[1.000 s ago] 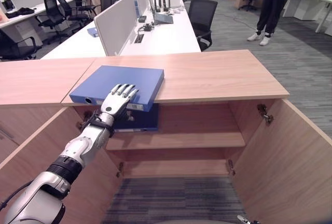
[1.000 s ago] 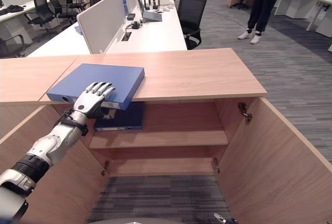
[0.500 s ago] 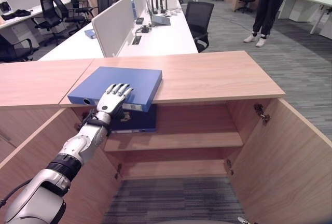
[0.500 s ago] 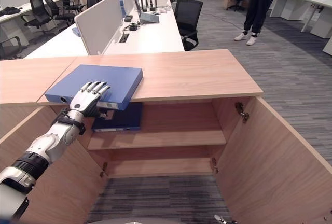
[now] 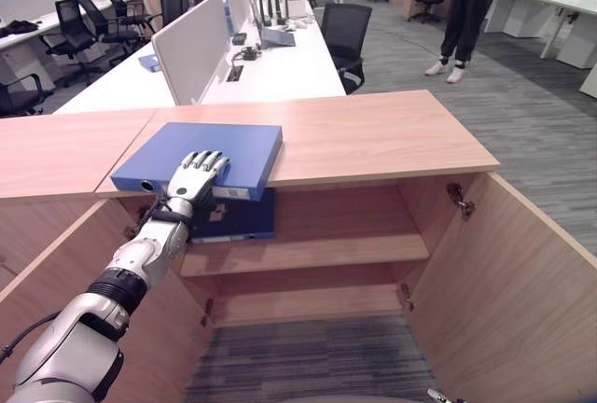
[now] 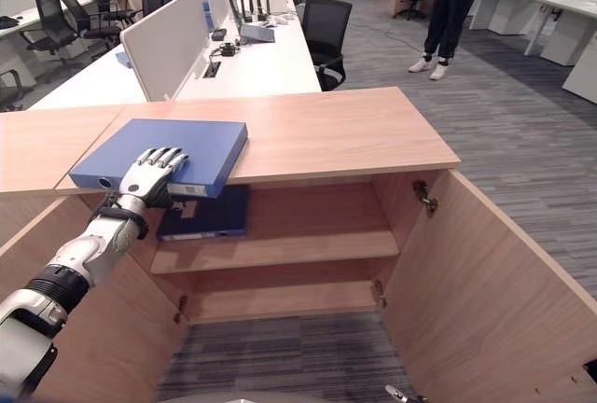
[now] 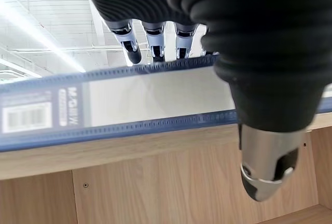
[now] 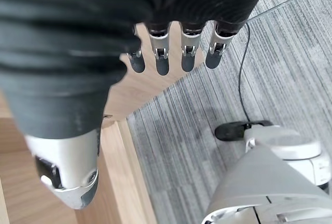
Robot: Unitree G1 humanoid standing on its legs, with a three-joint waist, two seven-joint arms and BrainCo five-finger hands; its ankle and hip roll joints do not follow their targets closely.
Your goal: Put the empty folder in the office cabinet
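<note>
A blue folder (image 5: 210, 145) lies flat on the wooden cabinet top (image 5: 373, 132), its labelled spine (image 7: 129, 99) jutting over the front edge. My left hand (image 5: 194, 175) rests on the folder's near edge, open, with straight fingers (image 7: 155, 40) lying on its top. The thumb (image 7: 270, 167) hangs below the spine, in front of the cabinet's inside. Both cabinet doors stand open. My right hand (image 8: 162, 58) hangs open over the carpet beside a cabinet door.
A second blue folder (image 5: 235, 218) lies on the upper shelf (image 5: 326, 252) just under the first; a lower shelf (image 5: 308, 302) is below. The open right door (image 5: 508, 277) stands out toward me. White desks (image 5: 270, 58) with chairs stand behind; a person (image 5: 465, 11) stands far right.
The whole picture has shifted a little, so the camera moved. My left hand stays on the same spot of the folder, and the folder has not visibly moved.
</note>
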